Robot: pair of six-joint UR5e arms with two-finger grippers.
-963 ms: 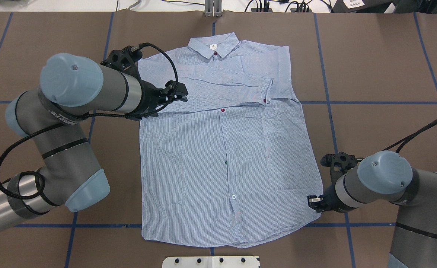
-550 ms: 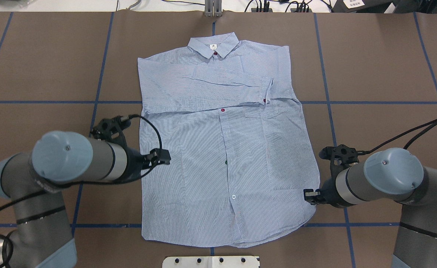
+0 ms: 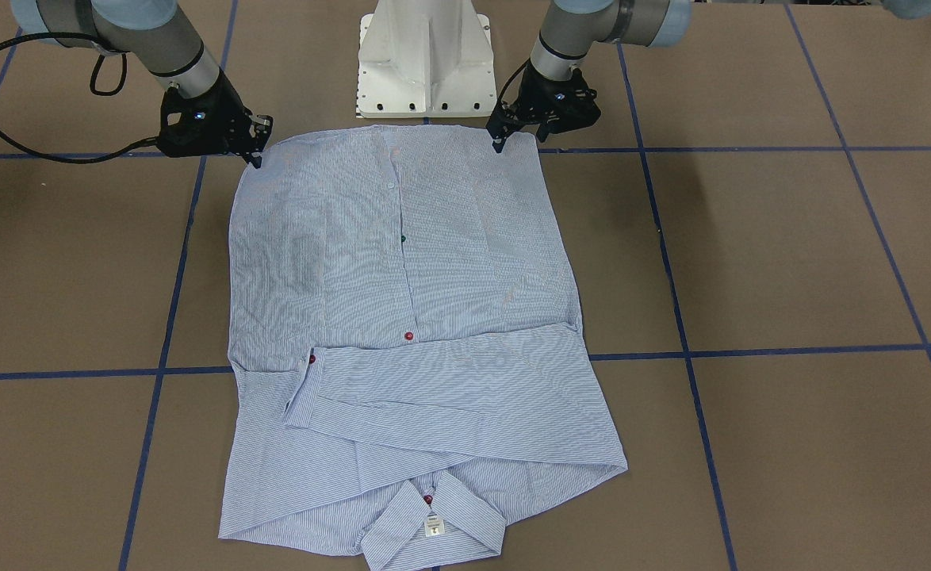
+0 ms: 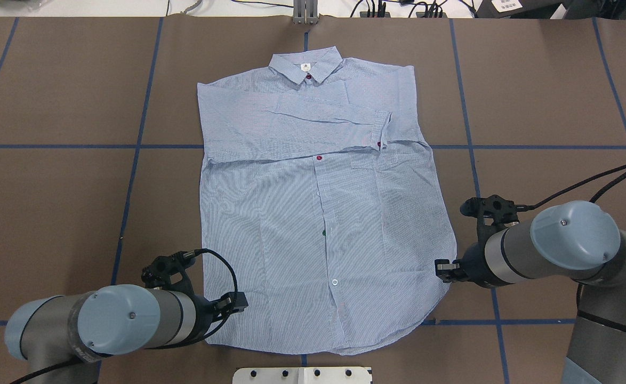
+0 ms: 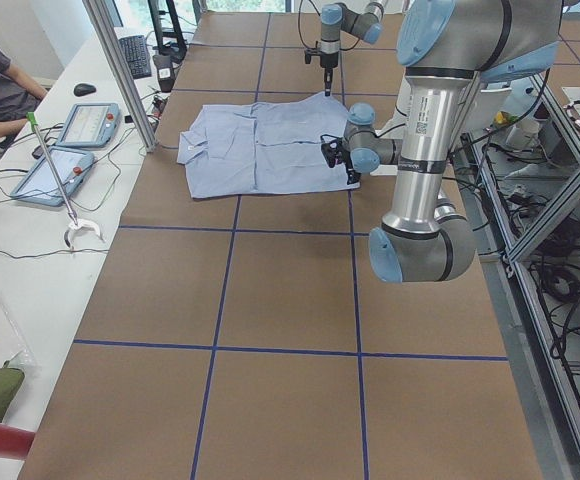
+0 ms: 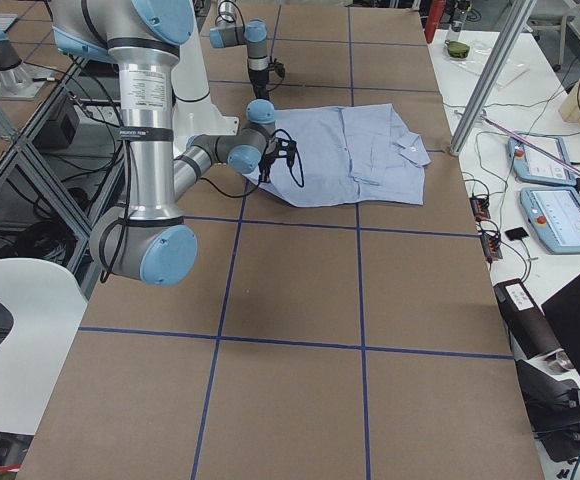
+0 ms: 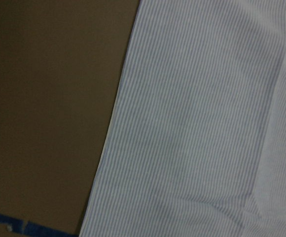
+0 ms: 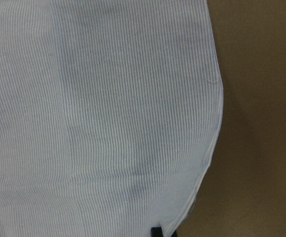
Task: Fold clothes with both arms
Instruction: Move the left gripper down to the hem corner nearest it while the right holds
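Well, left gripper [image 4: 237,305] and right gripper [image 4: 443,270] flank the shirt [image 4: 291,224] at its near hem — the left released, the right clenched.

Brown table [image 4: 558,80], blue grid lines [image 4: 51,145], white pedestal [image 3: 424,55]

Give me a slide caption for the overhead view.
Left gripper and right gripper flank the hem of a striped shirt lying flat, one sleeve folded across its chest.

Robotics lab with teach pendants [image 6: 564,219]
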